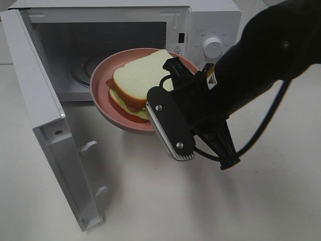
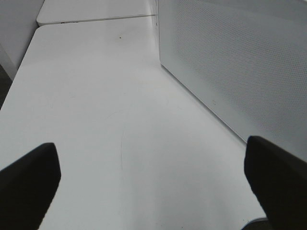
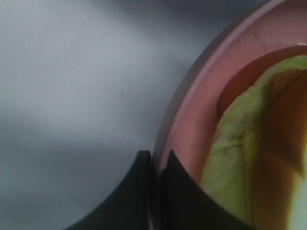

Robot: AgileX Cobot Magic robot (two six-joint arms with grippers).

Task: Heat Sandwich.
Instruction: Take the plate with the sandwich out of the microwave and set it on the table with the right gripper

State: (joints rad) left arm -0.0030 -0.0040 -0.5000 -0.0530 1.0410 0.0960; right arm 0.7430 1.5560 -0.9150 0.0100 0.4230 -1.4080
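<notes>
Right tool (image 3: 154,165) pinches rim of pink plate (image 1: 100,85), fingers pressed tight on it. Sandwich (image 1: 138,83) sits on plate, held up at mouth of microwave (image 1: 125,20), still outside. Microwave door (image 1: 45,130) swung wide open, stands just beside plate on left. White knob (image 1: 213,47) on microwave front, near big black arm (image 1: 261,55). Arm and tool cover near side of plate. Left tool (image 2: 153,179) spread wide, holds nothing, hangs over bare white bench (image 2: 96,96) beside white dotted panel (image 2: 230,57).
</notes>
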